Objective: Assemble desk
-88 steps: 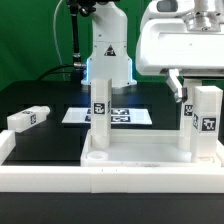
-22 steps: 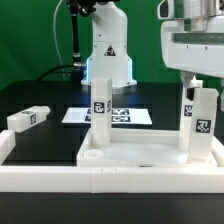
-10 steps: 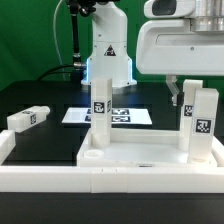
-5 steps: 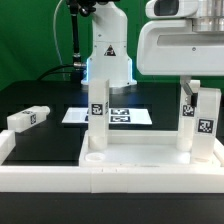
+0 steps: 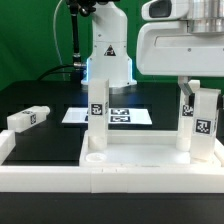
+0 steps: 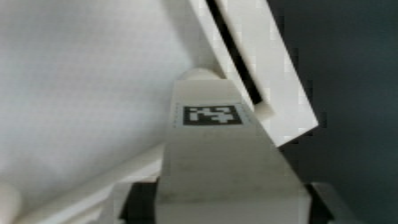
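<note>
The white tabletop panel (image 5: 140,155) lies at the front of the table with its rim up. One leg (image 5: 98,110) stands in it at the exterior view's left. Two legs stand at the right, a rear one (image 5: 185,115) and a nearer one (image 5: 206,120). My gripper (image 5: 198,88) hangs over the nearer right leg. In the wrist view this tagged leg (image 6: 222,150) fills the space between my gripper's (image 6: 226,205) dark fingers (image 6: 146,202), which press on both its sides. A loose leg (image 5: 28,118) lies on the black table at the left.
The marker board (image 5: 125,116) lies flat behind the panel. The arm's white base (image 5: 108,50) stands at the back. A long white border rail (image 5: 110,178) runs along the front edge, and an open socket (image 5: 92,157) shows in the panel's near left corner.
My hand has closed on the nearer right leg. Over the last second that leg's tag has shifted a little sideways. The other parts have not moved.
</note>
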